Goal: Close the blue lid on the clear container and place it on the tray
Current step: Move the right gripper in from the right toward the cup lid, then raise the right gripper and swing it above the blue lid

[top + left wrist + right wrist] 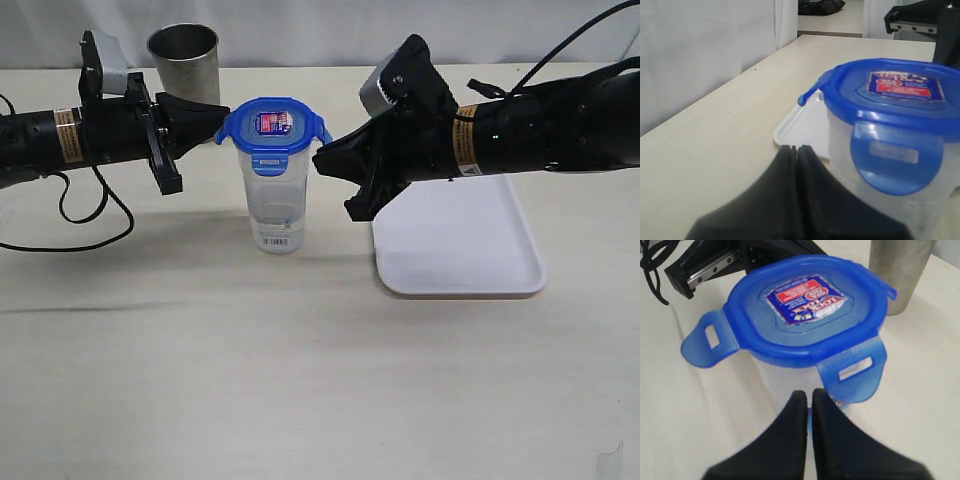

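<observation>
The clear container (276, 200) stands upright on the table, left of the tray (470, 250), with the blue lid (273, 125) sitting on its mouth, sticker up. My left gripper (222, 130) is shut and empty, its tip level with the lid's left edge. My right gripper (322, 158) is shut too, with its tip against the lid's right side just under the rim. In the left wrist view the lid (890, 90) shows one flap folded down over the container (840, 147) beyond my gripper (796, 147). In the right wrist view the lid (805, 310) has two flaps sticking outwards; my gripper (809, 392) is close below it.
A grey metal cup (185, 60) stands behind the left arm, close to the container. The white tray lies under the right arm. A black cable (80, 215) loops on the table at the far left.
</observation>
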Action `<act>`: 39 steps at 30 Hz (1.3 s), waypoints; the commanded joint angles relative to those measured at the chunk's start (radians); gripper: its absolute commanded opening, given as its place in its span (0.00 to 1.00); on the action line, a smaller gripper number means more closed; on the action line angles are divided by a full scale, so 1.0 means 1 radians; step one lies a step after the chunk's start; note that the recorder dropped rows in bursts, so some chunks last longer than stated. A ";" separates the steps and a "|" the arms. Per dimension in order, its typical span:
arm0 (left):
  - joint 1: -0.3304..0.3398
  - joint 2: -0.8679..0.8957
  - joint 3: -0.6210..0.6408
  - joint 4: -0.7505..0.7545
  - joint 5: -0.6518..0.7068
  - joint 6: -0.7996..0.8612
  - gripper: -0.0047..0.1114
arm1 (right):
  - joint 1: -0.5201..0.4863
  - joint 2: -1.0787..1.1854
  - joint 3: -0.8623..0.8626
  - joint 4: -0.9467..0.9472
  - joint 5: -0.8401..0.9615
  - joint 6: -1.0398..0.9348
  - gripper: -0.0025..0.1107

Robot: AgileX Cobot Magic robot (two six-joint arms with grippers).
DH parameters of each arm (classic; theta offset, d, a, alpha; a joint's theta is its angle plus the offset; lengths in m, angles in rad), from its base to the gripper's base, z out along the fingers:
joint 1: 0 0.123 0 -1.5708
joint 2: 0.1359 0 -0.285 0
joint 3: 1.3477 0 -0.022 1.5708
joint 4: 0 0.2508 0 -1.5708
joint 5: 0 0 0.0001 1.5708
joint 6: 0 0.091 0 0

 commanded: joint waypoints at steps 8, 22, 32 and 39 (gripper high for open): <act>0.000 0.000 -0.009 -0.014 -0.014 -0.005 0.04 | 0.002 0.004 -0.001 0.014 0.054 0.001 0.06; 0.000 0.000 -0.009 -0.097 0.112 -0.003 0.04 | 0.002 0.002 -0.001 -0.309 0.155 0.309 0.06; -0.009 0.000 -0.009 -0.097 0.217 -0.025 0.04 | 0.002 -0.046 -0.001 -0.309 0.704 0.510 0.06; -0.044 0.000 -0.005 -0.085 0.379 -0.029 0.04 | 0.002 -0.100 -0.003 -0.225 0.869 0.506 0.06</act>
